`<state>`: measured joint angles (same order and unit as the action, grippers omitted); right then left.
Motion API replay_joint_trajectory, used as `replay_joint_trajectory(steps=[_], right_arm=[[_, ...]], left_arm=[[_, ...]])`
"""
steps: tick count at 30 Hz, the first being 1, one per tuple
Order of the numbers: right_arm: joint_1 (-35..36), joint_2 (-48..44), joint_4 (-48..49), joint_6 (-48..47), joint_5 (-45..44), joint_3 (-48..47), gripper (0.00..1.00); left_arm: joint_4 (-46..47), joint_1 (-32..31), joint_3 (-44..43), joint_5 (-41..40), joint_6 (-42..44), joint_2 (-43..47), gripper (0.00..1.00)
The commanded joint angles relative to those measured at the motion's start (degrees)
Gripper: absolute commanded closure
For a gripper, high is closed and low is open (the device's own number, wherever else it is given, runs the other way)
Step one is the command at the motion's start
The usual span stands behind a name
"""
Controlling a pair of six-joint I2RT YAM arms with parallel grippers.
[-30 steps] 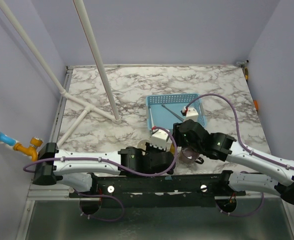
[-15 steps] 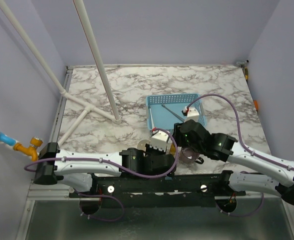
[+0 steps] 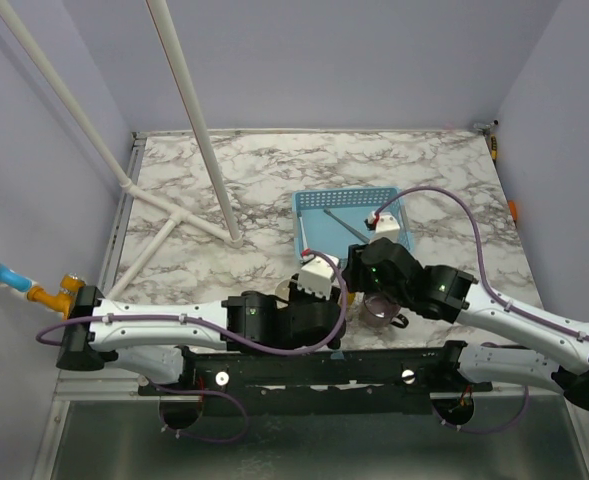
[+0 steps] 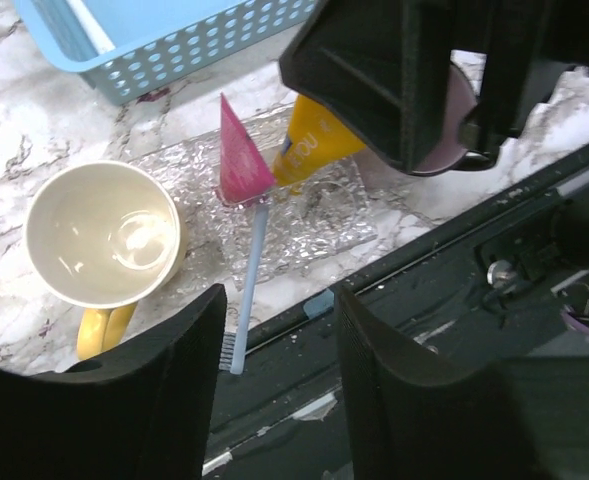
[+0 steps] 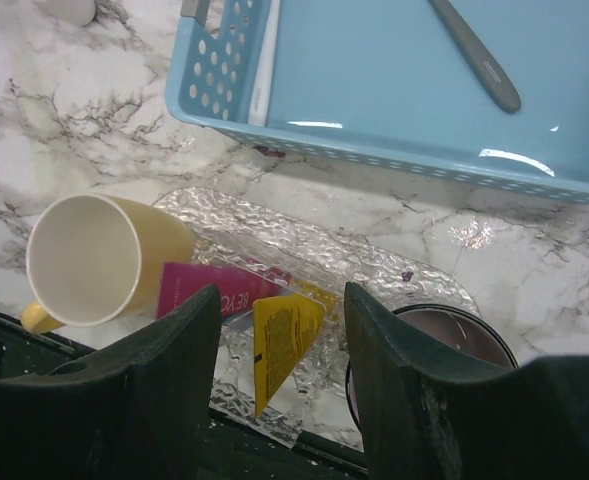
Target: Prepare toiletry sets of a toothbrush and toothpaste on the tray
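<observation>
Left jaws: apart, empty
Right jaws: apart, empty
Clear dimpled plastic tray (image 4: pixel 336 218): holds pink soft tube (image 4: pixel 242 160), yellow soft tube (image 4: pixel 311 150), pale blue thin brush (image 4: pixel 251 262)

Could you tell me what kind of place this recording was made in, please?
Probably a lab test cell staged as a bathroom counter: a marble-look tabletop boxed in by plain lilac walls, robot arms bolted at its near edge, and toiletry tubes on a clear tray.

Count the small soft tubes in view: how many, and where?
2. The pink soft tube and the yellow soft tube stand side by side on the clear textured plastic tray. More could be hidden under the arms.
</observation>
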<state>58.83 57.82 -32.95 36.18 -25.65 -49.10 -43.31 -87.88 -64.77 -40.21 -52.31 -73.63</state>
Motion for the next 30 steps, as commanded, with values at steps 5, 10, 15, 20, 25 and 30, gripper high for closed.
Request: replay_joint_trajectory(steps=[5, 10, 15, 20, 25, 30], right_arm=[[0.19, -0.74, -0.71, -0.87, -0.32, -4.04, 0.43], [0.19, 1.57, -1.59, -2.27, -0.09, -6.87, 0.43], [0.21, 5.15, -1.46, -3.92, 0.41, -10.27, 0.43], [-0.1, 11.28, -2.63, -6.12, -0.48, -15.63, 0.43], [-2.98, 16.8, -2.82, -8.65, 1.77, -20.41, 0.43], [-9.0, 21.88, -2.61, -10.84, 7.03, -23.71, 0.43]], left_arm=[[7.46, 5.06, 0.76, 11.92, 8.74, 8.81, 0.47], [12.87, 14.15, 6.07, 26.37, 12.05, 17.71, 0.44], [13.1, 22.39, 8.08, 36.16, 14.94, 26.26, 0.36], [11.2, 31.45, 8.38, 47.64, 17.56, 31.4, 0.35], [11.03, 41.43, 11.03, 60.56, 19.44, 33.76, 0.35], [11.68, 51.37, 14.66, 71.72, 21.23, 34.31, 0.35]])
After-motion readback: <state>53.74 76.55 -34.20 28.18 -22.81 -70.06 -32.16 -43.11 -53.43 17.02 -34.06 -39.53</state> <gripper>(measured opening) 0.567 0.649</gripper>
